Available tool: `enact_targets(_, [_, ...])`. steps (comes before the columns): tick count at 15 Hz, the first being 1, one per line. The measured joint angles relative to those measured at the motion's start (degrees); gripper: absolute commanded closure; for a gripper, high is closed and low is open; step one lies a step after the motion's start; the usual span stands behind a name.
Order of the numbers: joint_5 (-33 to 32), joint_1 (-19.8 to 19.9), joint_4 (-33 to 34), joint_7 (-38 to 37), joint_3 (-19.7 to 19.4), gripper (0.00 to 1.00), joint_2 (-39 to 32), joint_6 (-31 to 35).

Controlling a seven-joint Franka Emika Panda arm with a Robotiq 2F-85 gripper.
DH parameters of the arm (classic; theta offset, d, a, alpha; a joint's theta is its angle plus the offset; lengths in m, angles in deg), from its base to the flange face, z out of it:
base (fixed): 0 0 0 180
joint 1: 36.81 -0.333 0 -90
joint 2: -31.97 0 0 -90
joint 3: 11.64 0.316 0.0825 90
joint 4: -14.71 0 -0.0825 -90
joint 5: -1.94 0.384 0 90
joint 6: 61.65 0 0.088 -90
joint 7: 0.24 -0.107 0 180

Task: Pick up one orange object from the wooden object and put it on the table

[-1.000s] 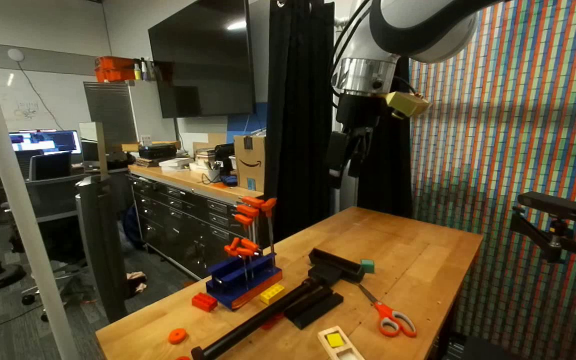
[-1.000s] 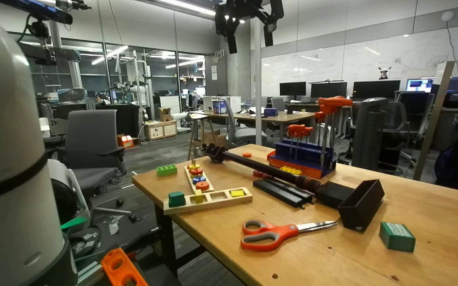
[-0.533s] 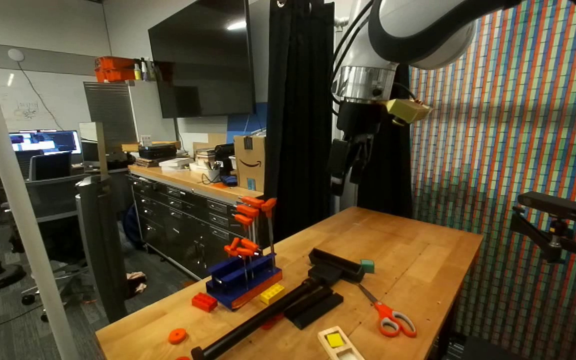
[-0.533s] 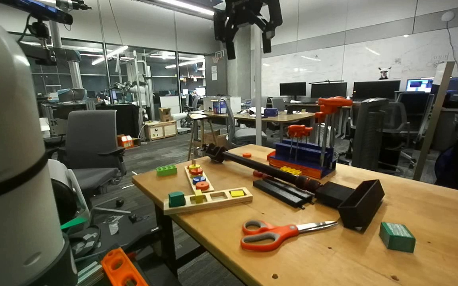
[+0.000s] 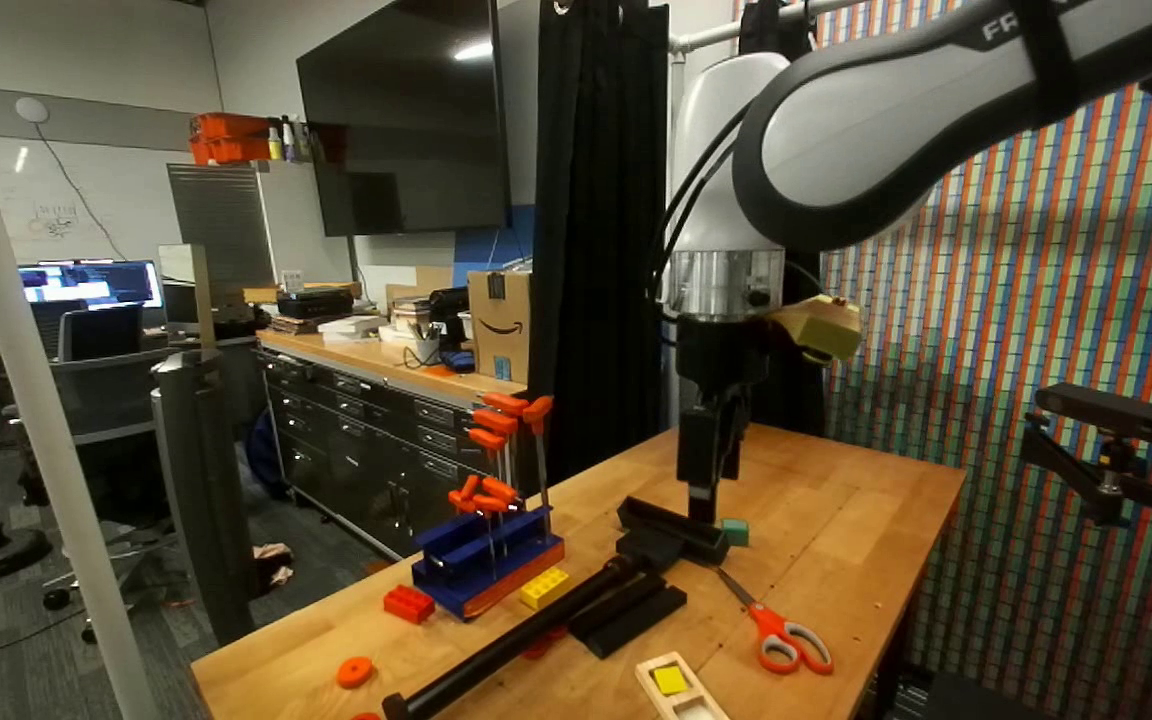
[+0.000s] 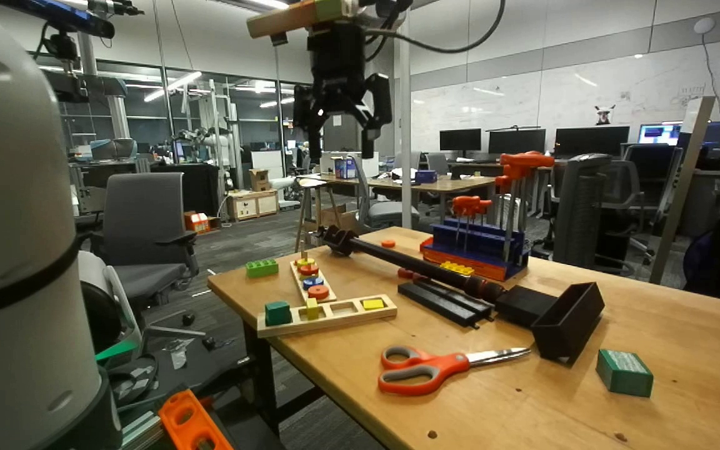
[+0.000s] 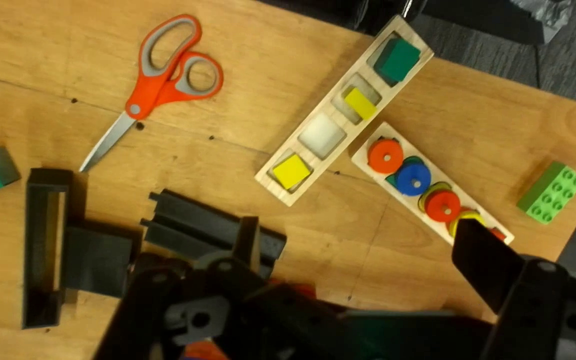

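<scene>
The wooden peg board [image 7: 413,202] holds stacked coloured discs on pegs. It also shows in an exterior view [image 6: 299,282]. An orange disc [image 7: 386,156] sits on its end peg, also seen in an exterior view [image 6: 317,292]. A redder disc [image 7: 442,205] sits farther along. The board lies on the light-brown wooden table [image 7: 328,250]. My gripper [image 6: 341,150] is open and empty, high above the table, pointing down. In the wrist view its fingers [image 7: 363,237] are wide apart; the right finger hides the board's far end. It also shows in an exterior view [image 5: 711,490].
A wooden tray with blocks [image 7: 280,192] lies beside the peg board. Nearby are a green brick [image 7: 550,192], scissors [image 7: 155,90], a long black tool [image 6: 410,261] and a loose orange disc [image 5: 355,671]. Tall orange-handled hex keys stand in a blue holder [image 6: 479,244].
My gripper has come down a long way and turned more upright. In an exterior view it has also shifted left. Its fingers stay open, and the objects on the table have not moved.
</scene>
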Motion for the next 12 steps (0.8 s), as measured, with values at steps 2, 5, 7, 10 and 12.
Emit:
enact_targets(2, [1.21, -2.14, -2.81, 0.00, 1.43, 0.00, -0.04, 1.04])
enact_targets(5, [3.61, -5.85, -6.77, 0.41, 3.42, 0.00, -0.13, 3.41])
enact_targets(7, [5.26, -8.71, -9.66, 1.35, 4.66, 0.00, -0.23, 5.93])
enact_targets(10, [7.21, -13.13, -10.63, 3.36, 6.36, 0.00, -2.42, 10.09])
enact_targets(12, [8.22, -15.60, -10.64, 4.96, 7.12, 0.00, -5.05, 13.27])
